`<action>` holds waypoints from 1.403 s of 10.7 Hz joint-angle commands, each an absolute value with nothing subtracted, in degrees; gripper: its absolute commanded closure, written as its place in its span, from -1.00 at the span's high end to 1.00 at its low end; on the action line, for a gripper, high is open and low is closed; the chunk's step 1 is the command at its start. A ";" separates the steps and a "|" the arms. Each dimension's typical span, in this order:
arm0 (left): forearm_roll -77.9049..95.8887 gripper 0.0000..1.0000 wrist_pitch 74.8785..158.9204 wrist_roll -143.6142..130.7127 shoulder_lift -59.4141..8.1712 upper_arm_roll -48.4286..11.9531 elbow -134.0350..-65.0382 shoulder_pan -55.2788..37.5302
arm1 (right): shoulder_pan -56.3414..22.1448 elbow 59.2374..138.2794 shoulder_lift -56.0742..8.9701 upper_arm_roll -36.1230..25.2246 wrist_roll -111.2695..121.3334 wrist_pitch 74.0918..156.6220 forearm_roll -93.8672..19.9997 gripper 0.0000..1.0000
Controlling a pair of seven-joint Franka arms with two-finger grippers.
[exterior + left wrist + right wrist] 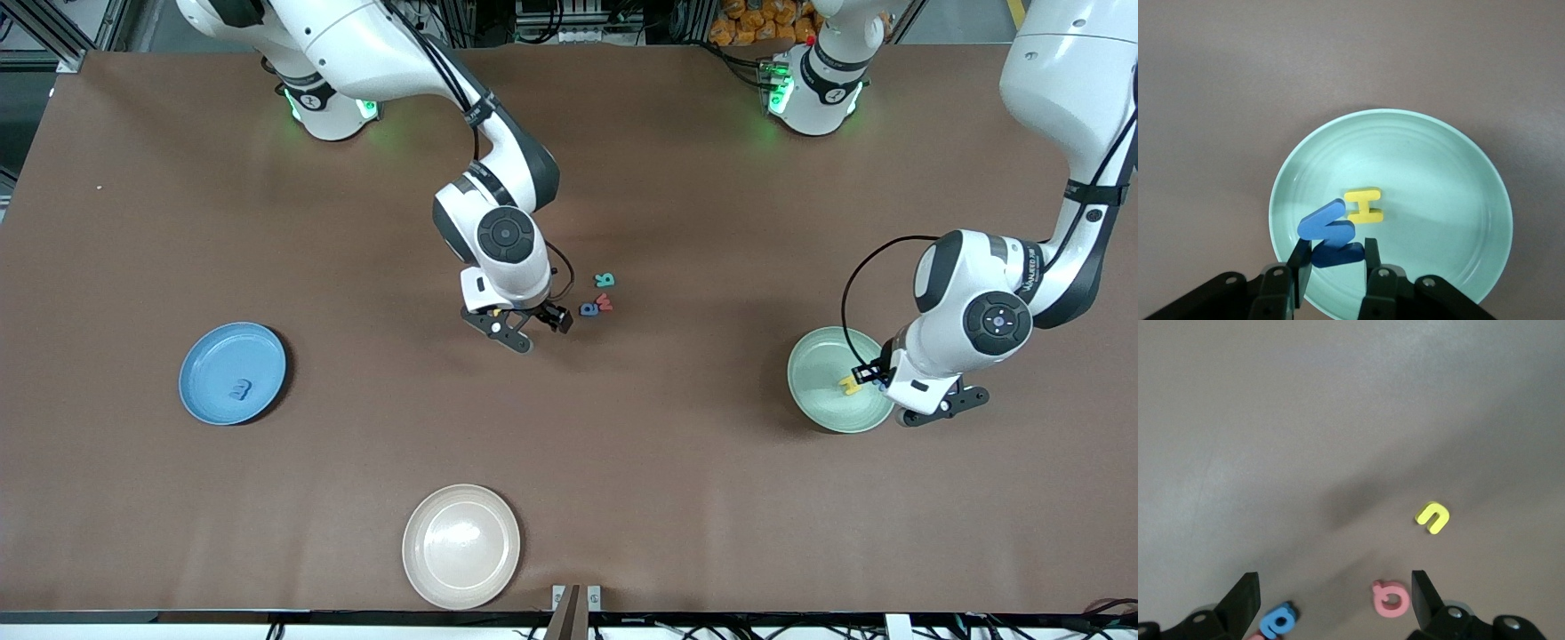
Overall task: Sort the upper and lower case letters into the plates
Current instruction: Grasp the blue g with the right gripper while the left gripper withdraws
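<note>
My left gripper [1336,250] hangs low over the mint green plate [1438,187], opening around a tilted blue letter [1328,227]. A yellow H [1363,205] lies flat in that plate beside it. My right gripper [1333,587] stands open above the table's middle. Under it lie a pink letter [1391,600], a blue letter [1278,620] and a yellow letter [1433,517], none of them touched. In the front view a teal R [605,279], a red letter [605,302] and a blue letter [588,308] lie beside the right gripper [533,327]. The blue plate [209,356] holds one blue letter [240,388].
A beige plate [461,546] sits near the table's front edge, nearer the camera than the letter cluster. The blue plate is toward the right arm's end and the mint green plate [822,391] toward the left arm's end. Bare brown tabletop lies between them.
</note>
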State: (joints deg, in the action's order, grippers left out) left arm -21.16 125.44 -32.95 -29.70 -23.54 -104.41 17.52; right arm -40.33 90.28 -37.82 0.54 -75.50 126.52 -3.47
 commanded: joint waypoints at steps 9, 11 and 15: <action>-21.27 1.00 117.09 -14.00 -23.73 -23.47 -99.59 13.10 | -47.55 84.20 -47.37 0.09 -104.84 134.03 -3.87 1.00; -18.82 1.00 116.28 -11.96 -23.64 -23.47 -98.35 12.39 | -47.55 82.98 -48.16 0.09 -109.22 134.12 -3.87 1.00; -16.45 1.00 115.05 -9.78 -23.29 -24.34 -97.30 11.60 | -48.43 79.28 -51.24 0.00 -114.87 134.12 -3.60 1.00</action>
State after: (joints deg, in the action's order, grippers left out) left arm -19.10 116.56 -13.03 -24.03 -24.02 -97.85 11.73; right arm -47.49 82.33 -48.87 0.42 -112.59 134.32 -3.48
